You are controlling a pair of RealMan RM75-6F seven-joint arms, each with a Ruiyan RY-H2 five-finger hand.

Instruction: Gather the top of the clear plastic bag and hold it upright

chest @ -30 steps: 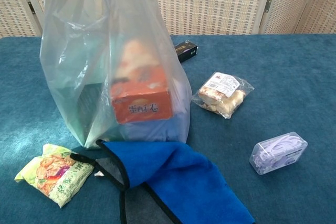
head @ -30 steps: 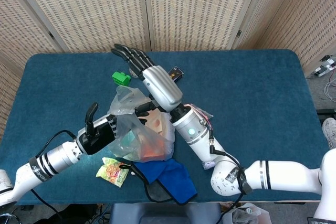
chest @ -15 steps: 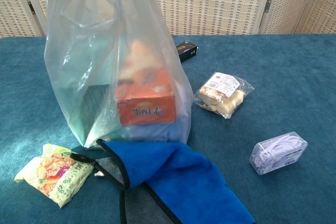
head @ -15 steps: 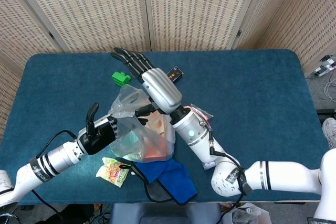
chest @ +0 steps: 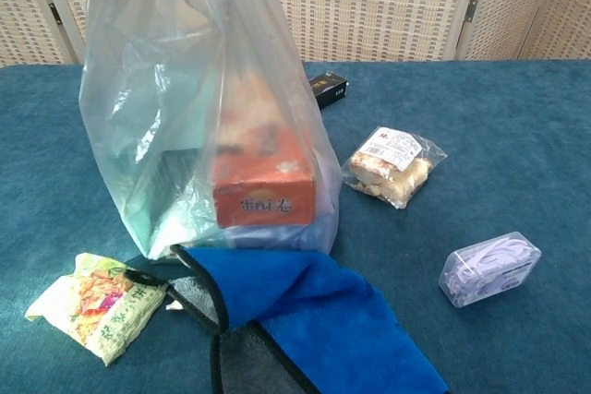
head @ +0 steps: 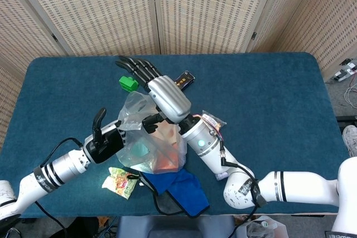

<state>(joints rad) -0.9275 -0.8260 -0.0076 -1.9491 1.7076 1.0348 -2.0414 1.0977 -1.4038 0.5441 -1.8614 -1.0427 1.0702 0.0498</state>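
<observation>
The left robot hand (head: 106,142) grips the clear plastic bag (chest: 199,126) at its rim; the right robot hand (head: 162,96), fingers straight and empty above, should bunch the loose top while keeping it vertical.

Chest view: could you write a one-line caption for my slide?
Clear plastic bag standing upright with an orange box inside, on a blue cloth.

White arms, blk/silver right hand (head: 162,90)
</observation>
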